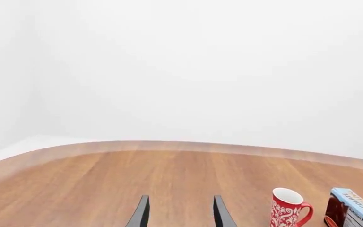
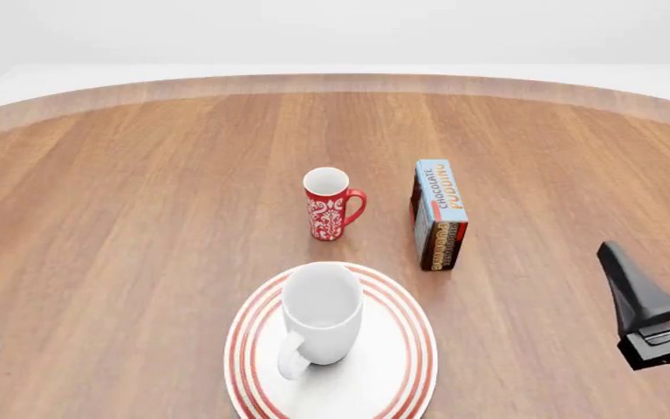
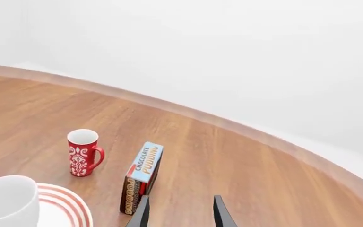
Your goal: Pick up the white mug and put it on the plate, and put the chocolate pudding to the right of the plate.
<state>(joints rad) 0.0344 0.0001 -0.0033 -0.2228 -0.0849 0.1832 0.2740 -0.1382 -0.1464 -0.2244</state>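
mug: white mug (image 2: 321,312) sits on plate (image 2: 411,367)
next: chocolate pudding (image 2: 439,214), beyond plate's right rim
right gripper (image 3: 179,211): fingers apart, empty; close across the narrow sides
left gripper (image 1: 179,211): apart, empty

A smooth, wood-grained brown table (image 2: 137,218) is seen; the glossy all-white ceramic-looking mug (image 2: 321,310) and the printed cardboard-like pudding carton (image 2: 439,214) appear smooth.

A round wooden table (image 2: 137,218) carries the plate (image 2: 399,367) at the near centre, a red mug (image 2: 331,205) farther back, and the chocolate pudding (image 2: 439,212) just right of that mug.
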